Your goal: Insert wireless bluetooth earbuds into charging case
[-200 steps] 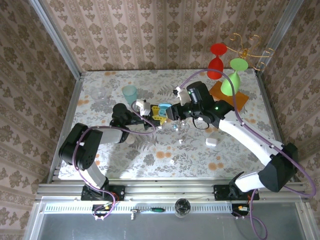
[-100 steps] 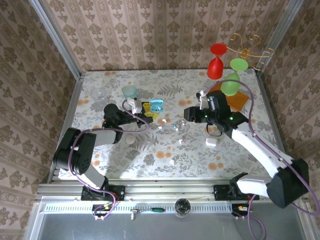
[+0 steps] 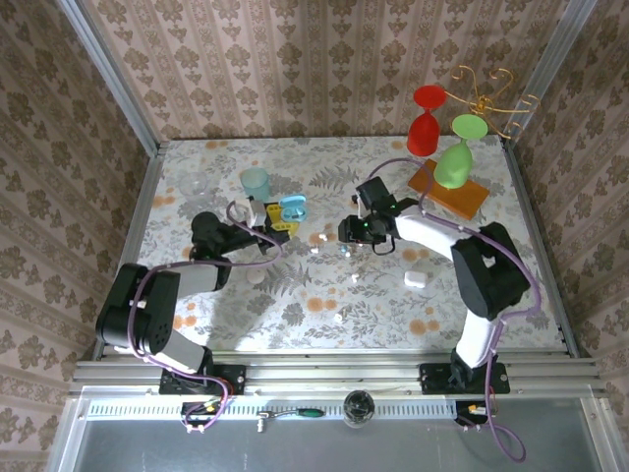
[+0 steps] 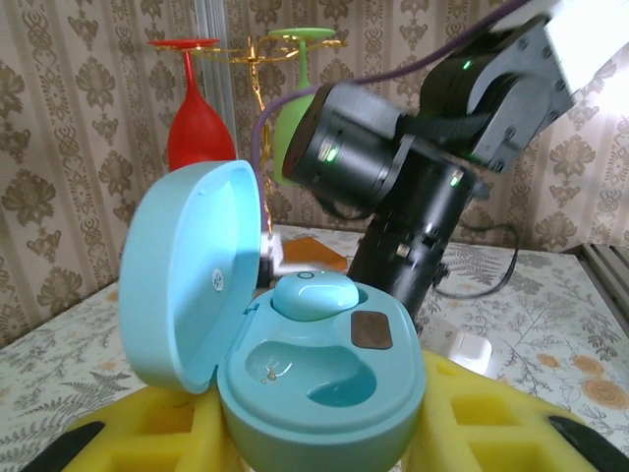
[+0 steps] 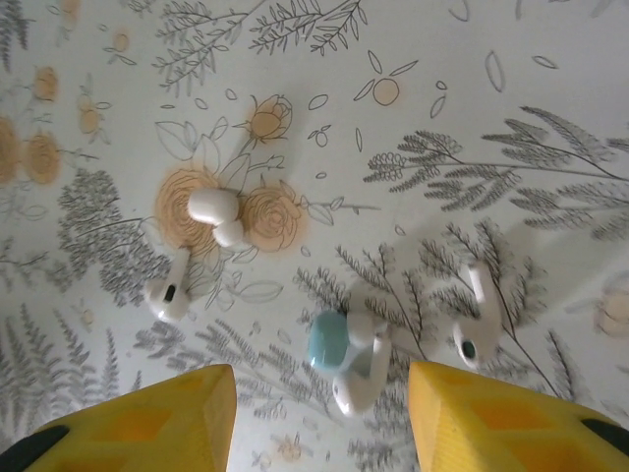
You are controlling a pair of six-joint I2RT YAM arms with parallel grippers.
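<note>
My left gripper is shut on an open teal charging case, its yellow fingers pressed against both sides. The lid stands up on the left. One teal earbud sits in the far socket and the near socket is bare. In the top view the case hangs left of centre. My right gripper points down, open, over loose earbuds: a teal one touching a white one between the fingertips, further white ones around them.
A white pebble case lies right of centre and more white earbuds nearer the front. A teal cup and clear bowl stand back left. Red and green glasses hang on a rack with an orange base, back right.
My right gripper drew away from the case, swung right, then came back pointing down over the loose earbuds. The left gripper carried the case slightly left and back.
</note>
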